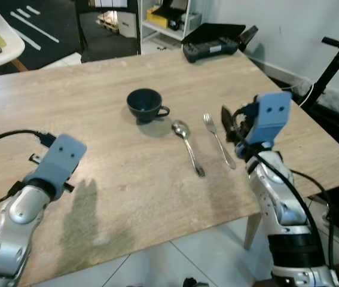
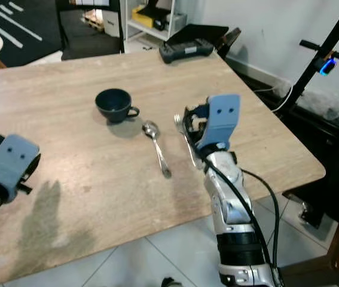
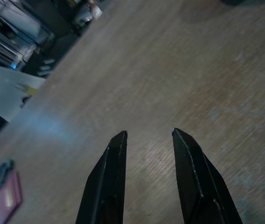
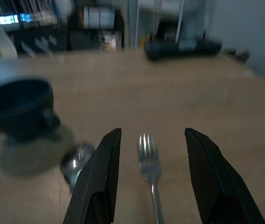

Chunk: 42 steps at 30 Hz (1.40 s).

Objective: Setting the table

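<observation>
Step in hand: by my reading, the right gripper (image 4: 151, 177) is lining up on the fork (image 1: 218, 139), either to take it or having just laid it down; the pictures do not settle which.
Right gripper: fingers spread apart and holding nothing, the fork's tines lying between them in the right wrist view, above the bench (image 1: 97, 197) near its right edge.
Fork: flat on the bench, tines toward the far edge, handle toward the near edge, just beside the spoon (image 1: 188, 145) and roughly parallel to it.
Spoon: bowl close to the cup (image 1: 146, 104), handle running toward the near edge.
Cup: dark, upright, about mid-bench, handle turned toward the spoon.
Left gripper (image 3: 148, 154): fingers apart, empty, over bare bench near the left edge.
How to do it well: if picking up, come down squarely on the handle, since so thin a fork likely slips; keep clear of the spoon.
Risk: a skewed closing could push the fork into the spoon.
</observation>
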### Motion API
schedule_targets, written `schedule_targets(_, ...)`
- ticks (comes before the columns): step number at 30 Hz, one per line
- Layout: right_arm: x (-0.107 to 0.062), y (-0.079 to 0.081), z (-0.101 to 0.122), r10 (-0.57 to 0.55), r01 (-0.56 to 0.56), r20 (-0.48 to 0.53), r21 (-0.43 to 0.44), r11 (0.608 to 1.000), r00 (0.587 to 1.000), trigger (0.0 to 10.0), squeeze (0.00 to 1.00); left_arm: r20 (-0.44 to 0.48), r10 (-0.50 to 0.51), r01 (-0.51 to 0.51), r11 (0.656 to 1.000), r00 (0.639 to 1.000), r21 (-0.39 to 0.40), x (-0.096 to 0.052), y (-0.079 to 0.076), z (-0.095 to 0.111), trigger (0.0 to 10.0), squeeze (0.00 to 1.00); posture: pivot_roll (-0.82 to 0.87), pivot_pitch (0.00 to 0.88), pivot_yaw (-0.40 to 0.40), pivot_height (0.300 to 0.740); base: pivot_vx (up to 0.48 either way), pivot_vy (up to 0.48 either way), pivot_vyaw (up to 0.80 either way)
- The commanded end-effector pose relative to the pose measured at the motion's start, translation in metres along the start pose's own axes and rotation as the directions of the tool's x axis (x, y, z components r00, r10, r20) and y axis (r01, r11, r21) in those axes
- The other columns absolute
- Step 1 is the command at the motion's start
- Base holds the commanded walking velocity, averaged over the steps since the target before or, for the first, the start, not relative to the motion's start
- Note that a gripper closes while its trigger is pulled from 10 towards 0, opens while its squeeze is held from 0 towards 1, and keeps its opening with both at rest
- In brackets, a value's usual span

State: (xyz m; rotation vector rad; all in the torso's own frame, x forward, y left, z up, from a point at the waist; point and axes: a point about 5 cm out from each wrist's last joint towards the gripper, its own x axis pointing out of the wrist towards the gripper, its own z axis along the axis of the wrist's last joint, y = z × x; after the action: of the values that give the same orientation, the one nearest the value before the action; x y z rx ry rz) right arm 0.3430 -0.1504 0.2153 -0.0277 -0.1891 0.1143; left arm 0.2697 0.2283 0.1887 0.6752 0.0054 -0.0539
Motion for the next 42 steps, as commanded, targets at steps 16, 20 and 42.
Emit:
schedule_targets(16, 0.035, -0.019, -0.036, 0.009, -0.011, -0.249, -0.007, 1.0, 0.969, 10.0, 0.0, 0.017, 0.059, -0.057, 0.993, 0.998, -0.101, -0.006, -0.006, 0.012, 10.0, 0.0, 0.2, 0.178, 0.058, 0.74, 0.0, 0.0, 0.0)
schedule_targets(20, 0.034, -0.019, -0.047, 0.025, -0.033, -0.295, -0.022, 0.999, 0.955, 10.0, 0.0, 0.01, 0.069, -0.068, 0.992, 0.998, -0.106, -0.006, -0.003, 0.012, 10.0, 0.0, 0.2, 0.174, 0.057, 0.74, 0.0, 0.0, 0.0)
schedule_targets(42, 0.015, -0.034, -0.09, -0.027, 0.043, -0.442, 0.027, 0.999, 0.896, 0.0, 0.0, 0.022, 0.056, -0.053, 0.992, 0.998, -0.119, 0.001, -0.007, 0.016, 10.0, 0.0, 0.18, 0.155, 0.069, 0.74, 0.0, 0.0, 0.0)
